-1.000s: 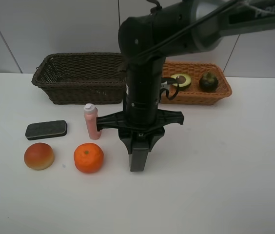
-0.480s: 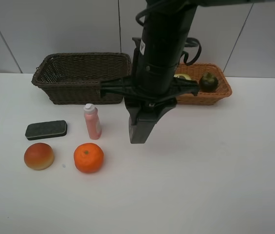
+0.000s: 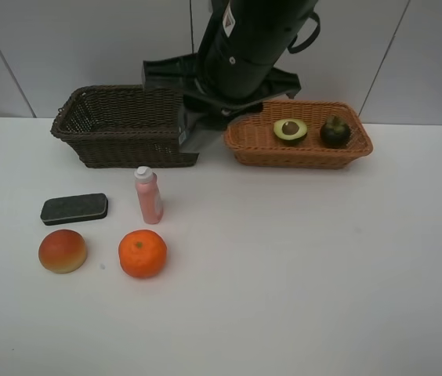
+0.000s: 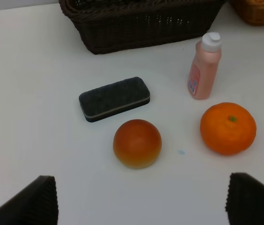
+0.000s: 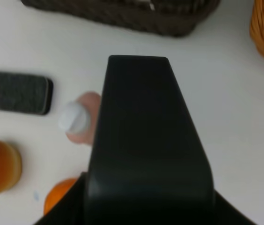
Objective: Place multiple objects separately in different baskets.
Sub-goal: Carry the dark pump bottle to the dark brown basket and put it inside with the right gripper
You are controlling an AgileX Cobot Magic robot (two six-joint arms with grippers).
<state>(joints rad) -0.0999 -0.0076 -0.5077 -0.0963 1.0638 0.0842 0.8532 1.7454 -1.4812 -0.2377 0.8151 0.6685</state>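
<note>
My right gripper (image 3: 193,125) is shut on the black box (image 5: 146,131) and holds it in the air at the near right end of the dark brown basket (image 3: 123,125). The light orange basket (image 3: 303,145) holds the halved avocado (image 3: 290,130) and the dark mangosteen (image 3: 335,131). On the table lie the pink bottle (image 3: 148,196), the dark eraser (image 3: 74,208), the peach-coloured fruit (image 3: 63,251) and the orange (image 3: 143,253). My left gripper (image 4: 141,201) is open and empty, above the table in front of the peach fruit (image 4: 137,143). The marker is out of view.
The white table (image 3: 323,258) carries everything, and a white panelled wall stands behind the baskets. The right arm's thick black body (image 3: 256,39) hangs over the gap between the two baskets.
My right gripper has risen from the table near the orange and swung back and left to the dark basket's right end, carrying the black box. The items on the table have not moved.
</note>
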